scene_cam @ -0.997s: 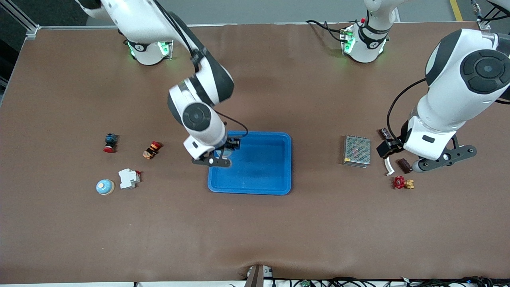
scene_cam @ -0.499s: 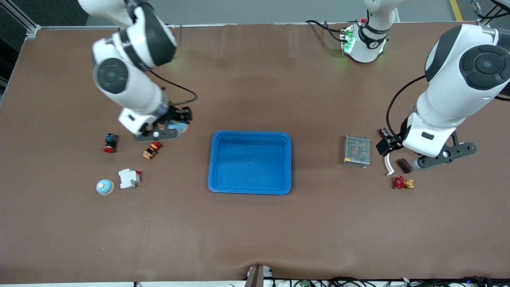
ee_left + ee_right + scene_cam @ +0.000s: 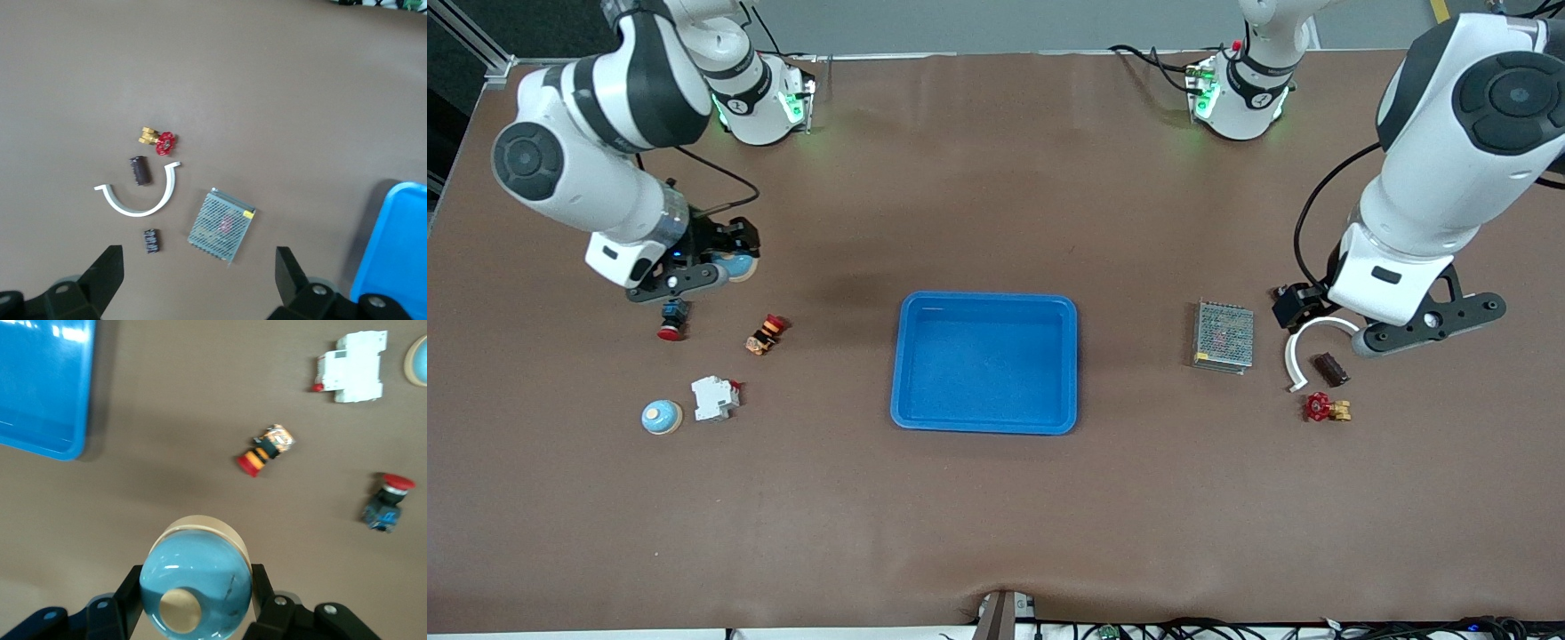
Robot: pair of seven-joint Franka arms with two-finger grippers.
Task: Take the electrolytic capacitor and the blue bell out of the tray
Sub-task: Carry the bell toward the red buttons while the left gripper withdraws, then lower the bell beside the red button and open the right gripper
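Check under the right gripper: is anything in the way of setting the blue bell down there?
Nothing visible: the right gripper, shut on the blue bell, hangs over bare table. The red-capped button lies just beside that spot, nearer the camera.

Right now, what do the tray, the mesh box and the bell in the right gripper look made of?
Tray: glossy moulded plastic, judging by its uniform blue and soft highlights.
Mesh box: probably sheet metal, grey and perforated.
Blue bell in the right gripper: smooth, shiny dome, likely painted metal, on a tan base.
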